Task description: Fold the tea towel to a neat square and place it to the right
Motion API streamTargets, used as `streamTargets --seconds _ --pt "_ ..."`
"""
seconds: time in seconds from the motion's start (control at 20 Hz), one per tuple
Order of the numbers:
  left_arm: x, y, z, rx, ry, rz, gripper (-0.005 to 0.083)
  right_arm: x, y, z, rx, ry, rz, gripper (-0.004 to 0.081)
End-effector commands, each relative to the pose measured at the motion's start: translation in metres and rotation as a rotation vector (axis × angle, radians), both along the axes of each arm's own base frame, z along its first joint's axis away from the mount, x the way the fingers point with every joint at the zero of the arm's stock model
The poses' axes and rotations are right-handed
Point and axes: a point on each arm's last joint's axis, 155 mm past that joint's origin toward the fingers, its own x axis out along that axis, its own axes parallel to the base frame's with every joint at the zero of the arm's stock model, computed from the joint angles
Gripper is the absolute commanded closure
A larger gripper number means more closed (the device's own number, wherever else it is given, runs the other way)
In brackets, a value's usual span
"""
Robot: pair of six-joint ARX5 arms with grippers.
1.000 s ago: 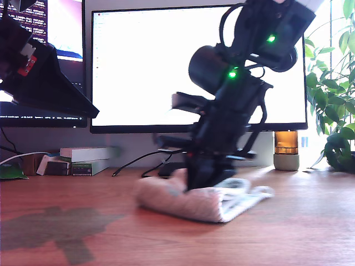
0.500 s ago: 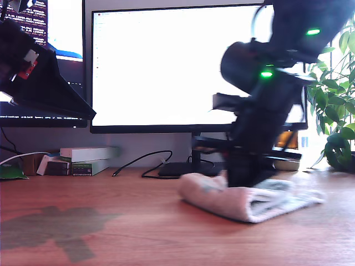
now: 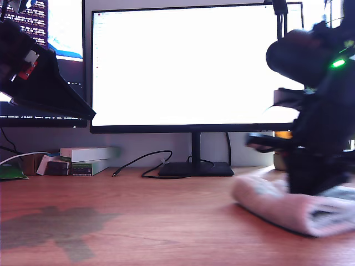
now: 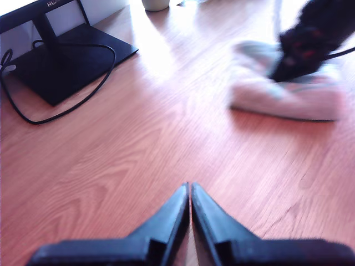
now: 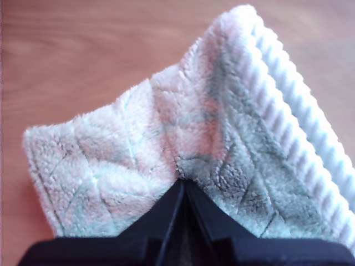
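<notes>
My second gripper clenched on the folded tea towel, towel lying on the wooden desk at the exterior view's right, my first gripper pressed closed, empty, above bare desk, monitor behind.

my second gripper pinching the folded tea towel, now much farther toward the exterior view's right than a second ago, towel dragged along the desk, monitor stand uncovered

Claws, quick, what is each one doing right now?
My first claw: closed, holding nothing.
My second claw: closed on the tea towel.
</notes>
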Motion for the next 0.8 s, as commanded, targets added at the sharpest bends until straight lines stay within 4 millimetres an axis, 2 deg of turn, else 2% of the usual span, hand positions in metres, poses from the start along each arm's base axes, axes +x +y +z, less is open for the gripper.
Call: streamTargets --seconds 0.0,0.5,0.6,0.75 --pt "-0.003 0.0 -0.004 0.002 0.007 -0.004 0.0792 -0.083 -0.05 -0.059 -0.172 0.294 -0.049 0.0783" --pt "-0.005 -0.002 -0.004 -0.004 0.011 -0.013 0.0792 -0.158 -0.115 -0.06 -0.379 0.44 -0.275 0.0783" --pt "-0.006 -0.003 -0.004 -0.013 0.019 -0.023 0.0792 -0.162 -0.128 -0.053 -0.443 0.431 -0.289 0.0783" --pt "-0.007 -0.004 -0.004 -0.016 0.021 -0.027 0.0792 -0.159 -0.127 -0.048 -0.427 0.404 -0.303 0.0783"
